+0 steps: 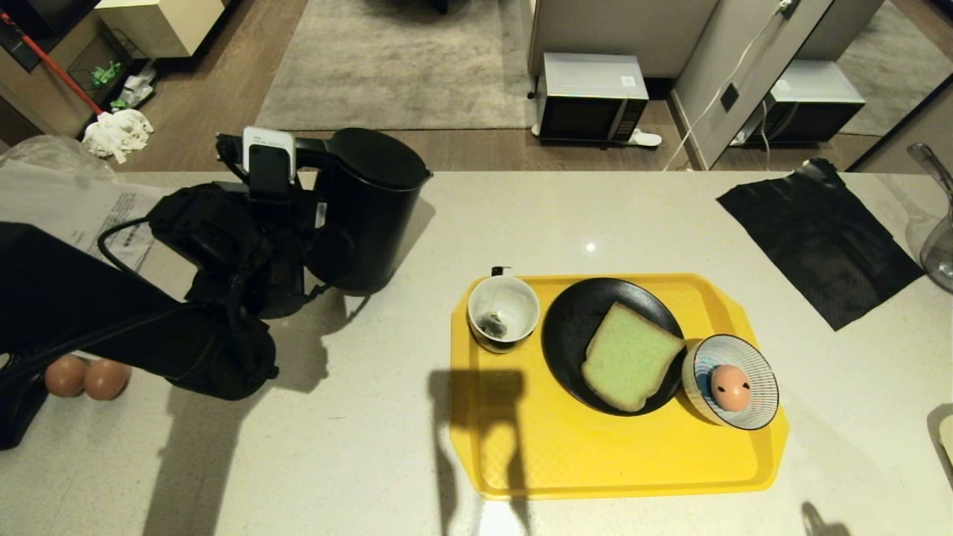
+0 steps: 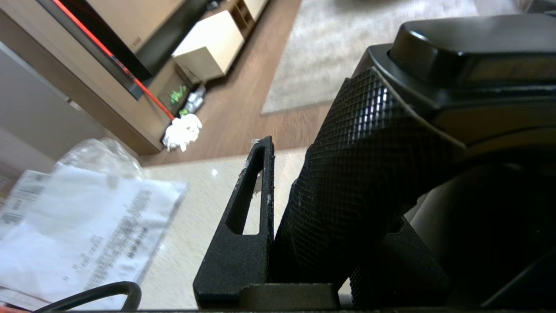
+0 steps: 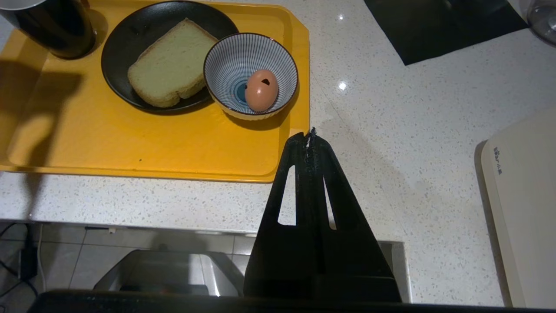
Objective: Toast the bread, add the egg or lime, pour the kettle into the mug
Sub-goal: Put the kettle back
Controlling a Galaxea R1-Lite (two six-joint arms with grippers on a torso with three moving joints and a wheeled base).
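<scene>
The black kettle (image 1: 372, 208) is upright at the back left of the counter. My left gripper (image 1: 319, 217) is shut on its textured loop handle (image 2: 360, 182), with one finger (image 2: 256, 191) showing beside it. On the yellow tray (image 1: 618, 461) stands the mug (image 1: 503, 311), white inside with a small dark lump at its bottom. Beside it a black plate (image 1: 573, 327) carries the greenish bread (image 1: 629, 365). The spotted egg (image 1: 730, 386) lies in a striped bowl (image 1: 759, 372). The lime is out of view. My right gripper (image 3: 309, 134) hangs shut and empty off the tray's near right corner.
Two plain brown eggs (image 1: 85, 377) lie at the counter's left, under my left arm. A printed paper sheet (image 1: 89, 216) lies at the back left. A black sheet (image 1: 819, 238) and a glass vessel (image 1: 938, 246) sit at the right, and a cream slab (image 3: 521, 208) at the near right.
</scene>
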